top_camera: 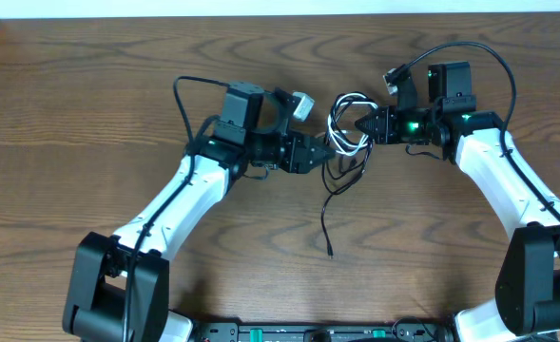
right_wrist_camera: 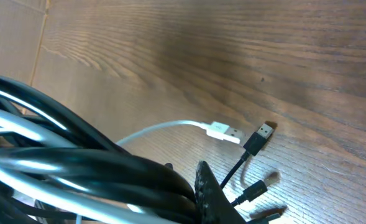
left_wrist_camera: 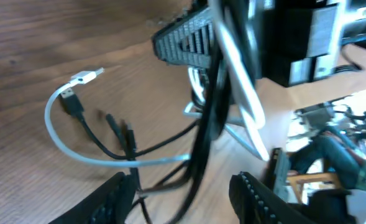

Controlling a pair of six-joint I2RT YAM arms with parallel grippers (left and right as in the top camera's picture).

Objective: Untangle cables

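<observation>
The white cable [top_camera: 342,103] and the black cable [top_camera: 326,220] are tangled in a looped bundle between my two grippers at mid-table. My right gripper [top_camera: 361,124] is shut on the bundle, which fills the right wrist view [right_wrist_camera: 77,162] beside its finger [right_wrist_camera: 211,194]. My left gripper [top_camera: 331,150] is open just left of the bundle. In the left wrist view black strands [left_wrist_camera: 201,124] run between its spread fingers [left_wrist_camera: 183,200]. The white plug [left_wrist_camera: 87,76] and a black plug [left_wrist_camera: 71,103] lie on the wood. They also show in the right wrist view, white plug [right_wrist_camera: 224,132] and black plug [right_wrist_camera: 260,138].
A black tail of the cable trails toward the front edge, ending in a small plug [top_camera: 330,253]. The wooden table [top_camera: 89,95] has a pale wall strip along its back edge [top_camera: 260,8]. The arms' own thick black wires [top_camera: 470,49] arc above the right wrist.
</observation>
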